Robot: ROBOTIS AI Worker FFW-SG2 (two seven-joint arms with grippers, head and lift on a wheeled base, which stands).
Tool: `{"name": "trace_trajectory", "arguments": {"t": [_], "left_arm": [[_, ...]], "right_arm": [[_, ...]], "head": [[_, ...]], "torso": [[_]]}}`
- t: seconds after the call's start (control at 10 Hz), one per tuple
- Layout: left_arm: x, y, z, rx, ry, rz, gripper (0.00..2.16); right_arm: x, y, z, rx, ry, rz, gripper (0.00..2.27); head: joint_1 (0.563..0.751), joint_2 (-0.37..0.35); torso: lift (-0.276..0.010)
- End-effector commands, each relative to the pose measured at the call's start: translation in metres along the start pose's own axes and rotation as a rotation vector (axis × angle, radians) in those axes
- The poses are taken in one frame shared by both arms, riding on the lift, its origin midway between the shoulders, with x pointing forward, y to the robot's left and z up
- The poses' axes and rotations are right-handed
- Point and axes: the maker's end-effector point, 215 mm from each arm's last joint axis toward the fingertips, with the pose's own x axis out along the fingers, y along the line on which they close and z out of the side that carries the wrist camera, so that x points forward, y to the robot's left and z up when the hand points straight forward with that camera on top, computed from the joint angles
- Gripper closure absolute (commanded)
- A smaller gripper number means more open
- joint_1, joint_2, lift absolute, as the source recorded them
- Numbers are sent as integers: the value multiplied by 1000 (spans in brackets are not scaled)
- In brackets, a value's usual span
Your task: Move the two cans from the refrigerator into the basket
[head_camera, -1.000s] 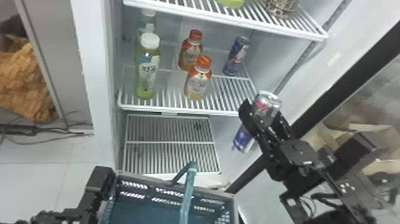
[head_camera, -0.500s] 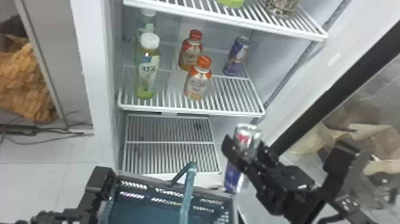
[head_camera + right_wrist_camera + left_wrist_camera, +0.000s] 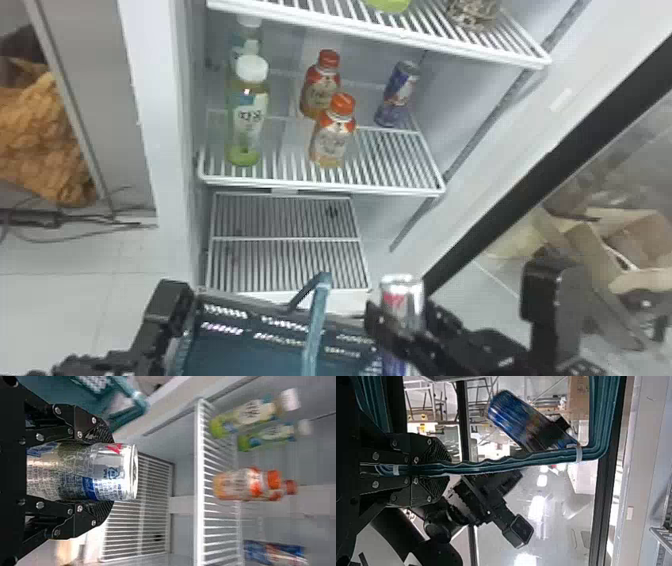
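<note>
The silver-and-blue can (image 3: 401, 297) is located at the right end of the basket (image 3: 240, 305), near its far corner. The can is approximately upright, silver end up. Whether it is over the rim or beside it cannot be determined.

The right hand (image 3: 404, 322) is closed on this can, one finger against each side; the upper end of the can projects beyond the fingers (image 3: 93, 427). The left hand (image 3: 167, 305) is positioned at the left side of the basket. In the left wrist view, the left hand (image 3: 443, 470) is closed around the teal basket handle (image 3: 506, 463).

A second can (image 3: 397, 95), blue, stands on the middle shelf (image 3: 390, 160) of the refrigerator (image 3: 160, 125), toward the right wall. Left of it stand two bottles with orange caps, a front one (image 3: 334, 132) and a rear one (image 3: 320, 87). Farther left stand two bottles with white caps, likewise one front (image 3: 247, 115) and one rear (image 3: 245, 42).

The upper shelf (image 3: 350, 27) supports a green item (image 3: 389, 5) and a jar (image 3: 472, 14). The lower rack (image 3: 290, 239) lies beyond the basket.
</note>
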Motion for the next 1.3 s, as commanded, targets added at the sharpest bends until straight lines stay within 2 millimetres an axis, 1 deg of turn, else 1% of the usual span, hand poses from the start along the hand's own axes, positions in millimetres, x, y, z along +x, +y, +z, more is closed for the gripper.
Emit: {"name": "trace_trajectory", "arguments": {"t": [0.0, 0.1, 0.2, 0.4, 0.5, 0.6, 0.7, 0.8, 0.9, 1.0, 1.2], "left_arm": [[0, 0, -4, -6, 11, 0, 1210], [0, 0, -4, -6, 11, 0, 1210], [0, 0, -4, -6, 11, 0, 1210], [0, 0, -4, -6, 11, 0, 1210], [-1, 0, -3, -5, 10, 0, 1210], [-1, 0, -3, -5, 10, 0, 1210], [0, -1, -3, -5, 10, -4, 1210], [0, -1, -4, -8, 9, -4, 1210], [0, -1, -3, -7, 7, -5, 1210], [0, -1, -4, -8, 9, -4, 1210], [0, -1, -4, -7, 9, -6, 1210]], "right_arm": [[-2, 6, -24, 7, 82, 20, 894], [-2, 15, -33, 14, 117, 48, 894], [-3, 18, -41, 12, 148, 62, 894], [-3, 19, -41, 13, 148, 64, 868], [-2, 20, -36, 12, 131, 65, 783], [0, 19, -28, 15, 102, 67, 530], [2, 15, -19, 16, 71, 54, 338], [3, 7, -6, 11, 23, 32, 186], [6, 0, 14, 17, -50, 15, 128], [9, -9, 35, 28, -132, -1, 122], [8, -29, 78, 20, -293, -41, 121]], "head": [[695, -350], [695, -350], [695, -350], [695, -350], [695, -350], [695, -350], [695, -350], [695, -350], [695, -350], [695, -350], [695, -350]], "torso": [[-266], [-266], [-266], [-266], [-266], [-266], [-266], [-266], [-266], [-266], [-266]]}}
